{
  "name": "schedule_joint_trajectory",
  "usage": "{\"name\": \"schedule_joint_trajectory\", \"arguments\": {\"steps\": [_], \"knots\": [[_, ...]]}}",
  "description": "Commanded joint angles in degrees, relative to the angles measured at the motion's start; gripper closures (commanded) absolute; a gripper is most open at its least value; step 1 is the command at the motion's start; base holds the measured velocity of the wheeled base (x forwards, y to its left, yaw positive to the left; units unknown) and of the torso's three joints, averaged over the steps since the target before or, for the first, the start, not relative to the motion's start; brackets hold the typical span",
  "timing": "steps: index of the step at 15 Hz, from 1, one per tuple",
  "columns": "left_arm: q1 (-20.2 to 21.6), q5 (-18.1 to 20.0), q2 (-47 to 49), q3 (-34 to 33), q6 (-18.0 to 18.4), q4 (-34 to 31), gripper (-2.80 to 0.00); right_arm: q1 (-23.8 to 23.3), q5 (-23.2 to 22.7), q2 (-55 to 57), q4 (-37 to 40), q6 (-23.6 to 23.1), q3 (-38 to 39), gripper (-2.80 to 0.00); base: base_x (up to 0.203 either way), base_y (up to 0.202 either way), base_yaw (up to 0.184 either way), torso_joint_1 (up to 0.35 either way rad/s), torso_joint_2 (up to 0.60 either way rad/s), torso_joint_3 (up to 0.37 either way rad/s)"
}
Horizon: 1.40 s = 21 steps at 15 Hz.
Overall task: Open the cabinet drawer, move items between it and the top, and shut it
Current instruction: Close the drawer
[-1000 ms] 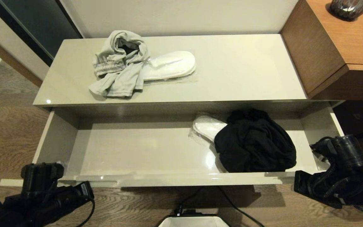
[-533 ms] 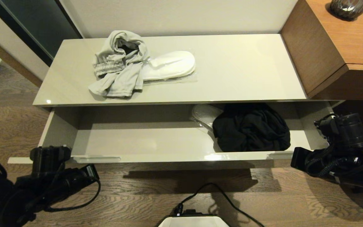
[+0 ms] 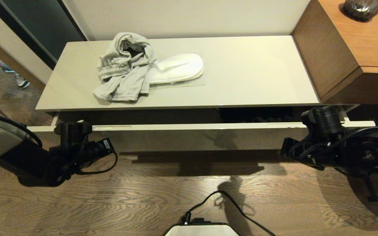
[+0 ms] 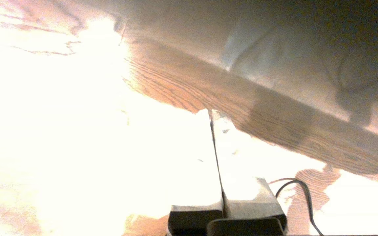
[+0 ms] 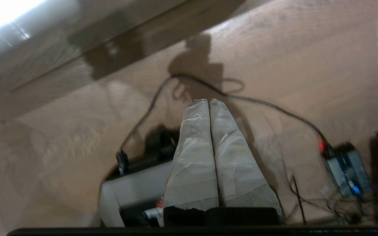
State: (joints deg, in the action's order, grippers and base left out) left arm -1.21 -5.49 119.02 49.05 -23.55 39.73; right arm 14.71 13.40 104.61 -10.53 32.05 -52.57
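Both tools, left tool [image 4: 222,196] and right tool [image 5: 209,108], pressed closed, seemingly empty.

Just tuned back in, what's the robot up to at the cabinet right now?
It is closing the cabinet drawer. Both arms are low at the drawer front, the left gripper near its left end and the right gripper near its right, both shut and empty. The drawer has slid most of the way in since a second ago; only a dark strip of the black garment shows inside. The grey garment and a wrapped pair of white slippers lie on the top.
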Motion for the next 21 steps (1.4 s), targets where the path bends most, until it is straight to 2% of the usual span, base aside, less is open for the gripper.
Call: {"name": "schedule_joint_trajectory", "arguments": {"steps": [1,3,4,6,8,10,13,16,18,21], "knots": [[0.12,-0.05,2.40,9.82,-0.25,-5.05,0.00,0.11,0.20,5.72,-3.16,-0.62,-6.38,0.00,0.000,0.000,0.000,0.000,0.00,0.000],[0.29,-0.76,1.12,19.46,-0.40,-12.65,0.00,0.52,0.65,5.31,-4.06,-2.30,-8.24,0.00,0.000,0.000,0.000,0.000,0.00,0.000],[0.37,-1.23,-0.18,21.88,-0.55,-16.80,0.00,0.75,0.84,4.64,-3.88,-2.78,-8.60,0.00,0.000,0.000,0.000,0.000,0.00,0.000],[0.39,-1.51,-1.32,23.35,-0.68,-19.22,0.00,0.81,1.47,3.73,-3.86,-3.85,-8.92,0.00,0.000,0.000,0.000,0.000,0.00,0.000],[0.44,-1.71,-4.05,29.63,-0.68,-23.95,0.00,0.89,3.86,-1.62,-3.80,-6.99,-9.59,0.00,0.000,0.000,0.000,0.000,0.00,0.000],[0.62,-1.73,-7.55,32.64,-0.89,-30.47,0.00,0.94,7.12,-5.46,-3.27,-11.05,-9.95,0.00,0.000,0.000,0.000,0.000,0.00,0.000],[0.62,-1.57,-15.85,29.23,-0.99,-34.47,0.00,1.56,7.77,-13.24,3.26,-12.07,-8.27,0.00,0.000,0.000,0.000,0.000,0.00,0.000],[0.60,-1.28,-27.04,18.33,-0.84,-37.74,0.00,3.31,6.50,-23.03,13.35,-11.95,-4.99,0.00,0.000,0.000,0.000,0.000,0.00,0.000],[0.27,-1.28,-31.64,14.12,-0.90,-40.67,0.00,4.10,6.49,-26.41,17.43,-11.78,-2.59,0.00,0.000,0.000,0.000,0.000,0.00,0.000],[-0.33,-1.45,-51.00,6.73,-0.70,-49.27,0.00,3.80,7.65,-43.53,26.74,-11.10,2.71,0.00,0.000,0.000,0.000,0.000,0.00,0.000]]}}
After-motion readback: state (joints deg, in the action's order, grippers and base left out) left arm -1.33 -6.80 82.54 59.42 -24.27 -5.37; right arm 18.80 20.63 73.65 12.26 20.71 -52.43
